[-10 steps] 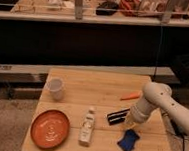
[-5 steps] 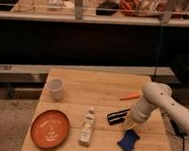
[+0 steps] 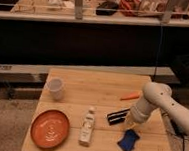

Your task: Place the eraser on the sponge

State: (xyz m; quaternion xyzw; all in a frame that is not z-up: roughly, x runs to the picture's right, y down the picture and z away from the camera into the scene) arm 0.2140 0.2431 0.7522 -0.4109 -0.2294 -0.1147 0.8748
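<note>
— While your arm bends over the table's (image 3: pixel 101 93) right side, where is the gripper (image 3: pixel 131 125)?
— Low, between the eraser (image 3: pixel 117 116) and the sponge (image 3: pixel 128 141), right at the eraser's right end. You cannot tell whether it is spread or closed.
— And the eraser?
— Flat on the wood, right of the bottle (image 3: pixel 87 127), up-left of the sponge and apart from it.

You have the cup (image 3: pixel 55 88) at the back left of the table (image 3: pixel 97 93), the plate (image 3: pixel 34 127) in front of it, and the bottle (image 3: pixel 87 125) lying just right of the plate. Right of the bottle lies the eraser (image 3: pixel 116 116), with the sponge (image 3: pixel 128 141) in front and a thin stick (image 3: pixel 130 96) behind. The gripper (image 3: pixel 130 124) hangs at the eraser's right end, behind the sponge.
</note>
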